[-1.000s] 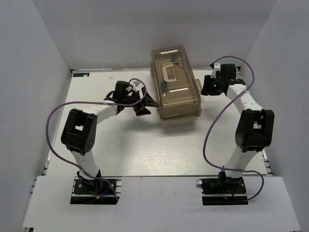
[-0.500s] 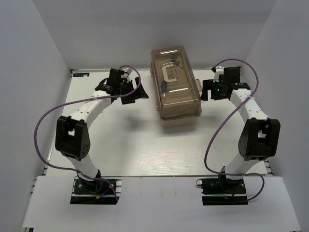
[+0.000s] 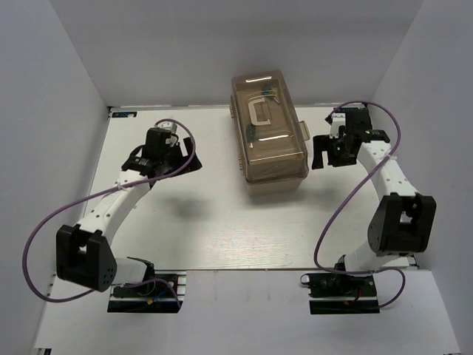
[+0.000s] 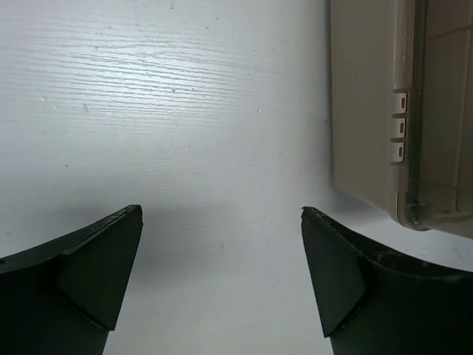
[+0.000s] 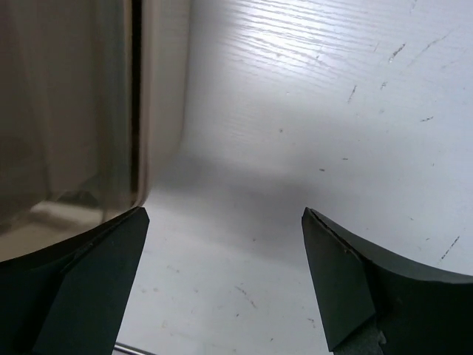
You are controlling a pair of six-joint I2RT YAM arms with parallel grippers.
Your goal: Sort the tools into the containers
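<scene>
While pale walls (image 3: 66, 89) stand round the white tabletop (image 3: 222, 222), the box (image 3: 273, 185) sits near its back, brown lid (image 3: 267, 144) shut, green bits (image 3: 251, 134) dim inside. Beside it, the left tool (image 4: 222, 214) and the right tool (image 5: 222, 214) are wide apart, holding nothing.

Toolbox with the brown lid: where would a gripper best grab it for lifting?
Probably the pale handle on top of the toolbox, coming from straight above. It is a slim part; the closed box looks too wide to span. The handle seems to lie flat, so it may need tipping up first.
</scene>
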